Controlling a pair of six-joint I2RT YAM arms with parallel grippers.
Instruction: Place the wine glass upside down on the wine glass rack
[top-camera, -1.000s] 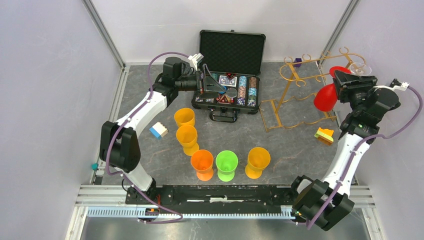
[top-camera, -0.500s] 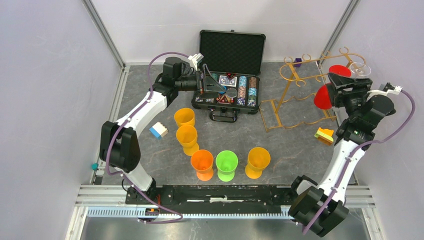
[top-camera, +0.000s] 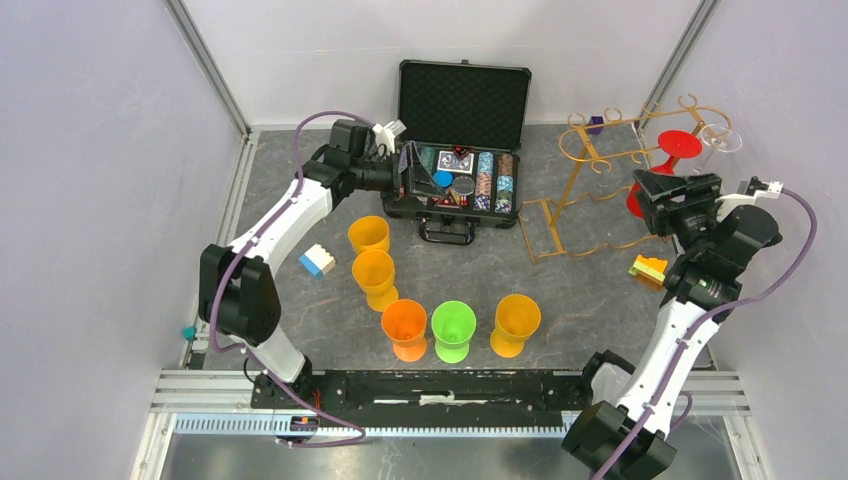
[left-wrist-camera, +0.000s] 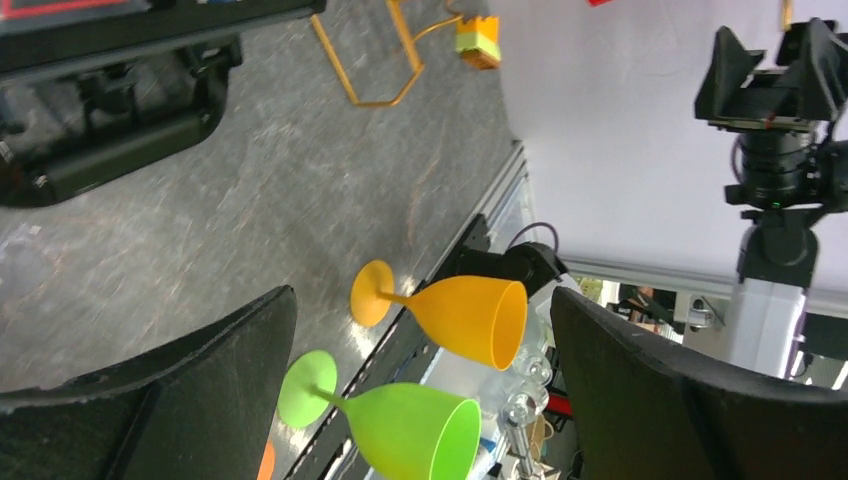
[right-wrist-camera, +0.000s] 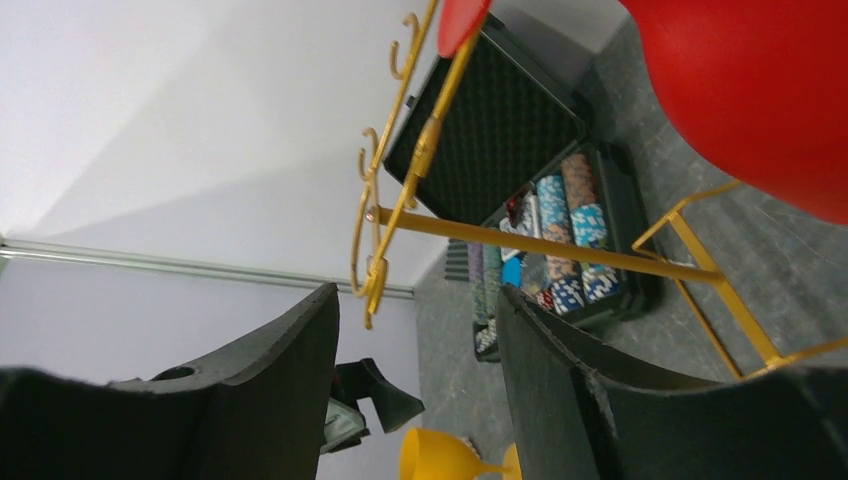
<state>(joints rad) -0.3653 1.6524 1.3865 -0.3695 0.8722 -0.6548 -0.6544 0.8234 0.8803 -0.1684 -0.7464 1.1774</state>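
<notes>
On the wine glass rack (top-camera: 577, 168), the wine glass (top-camera: 678, 143) is hanging inverted, apparently seated. The right claw (top-camera: 668, 186) is standing released beside it, gripping nothing, so the next move is calling for a clean retreat.

The black chip case (top-camera: 465, 100) is lying open; orange goblets (top-camera: 374, 270) and a green goblet (top-camera: 453, 328) are standing before it, a blue-white block (top-camera: 318, 261) lying front-left.
</notes>
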